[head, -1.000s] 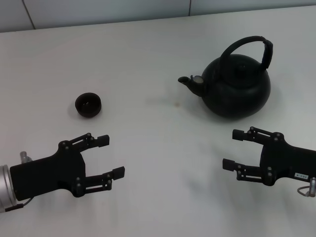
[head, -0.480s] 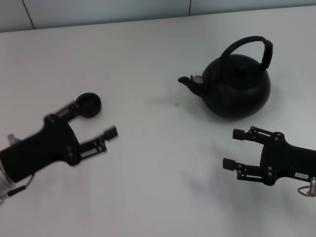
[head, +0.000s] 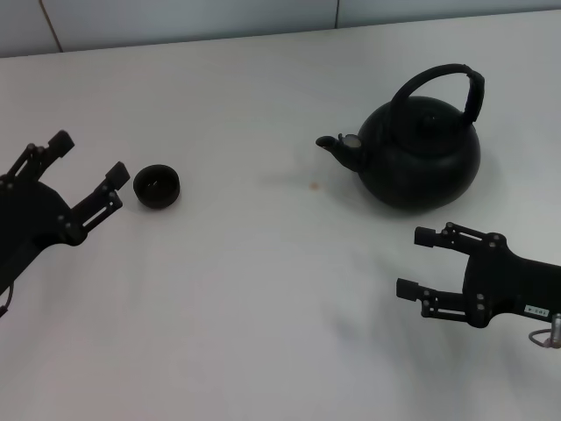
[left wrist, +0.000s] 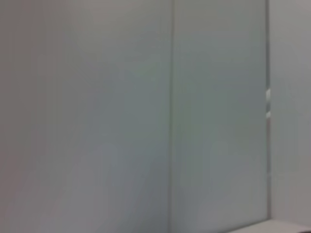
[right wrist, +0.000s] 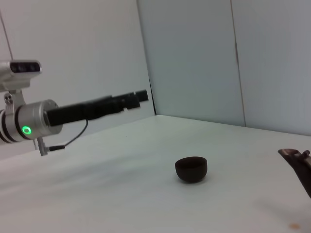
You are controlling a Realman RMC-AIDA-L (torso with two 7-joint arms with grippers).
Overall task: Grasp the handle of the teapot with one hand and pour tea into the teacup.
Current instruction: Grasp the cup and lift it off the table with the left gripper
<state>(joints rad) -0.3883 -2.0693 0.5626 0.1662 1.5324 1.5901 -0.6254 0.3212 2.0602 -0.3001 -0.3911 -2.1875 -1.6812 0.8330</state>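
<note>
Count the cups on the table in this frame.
1. The teacup sits on the table's left side, just right of the open left gripper, well apart from the teapot. No other cup is in view.

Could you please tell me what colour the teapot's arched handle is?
The handle is black, matching the teapot; the head view shows it best.

Matte black teapot [head: 419, 158] and dull dark teacup [head: 157, 186] on smooth white table [head: 263, 289].
</note>
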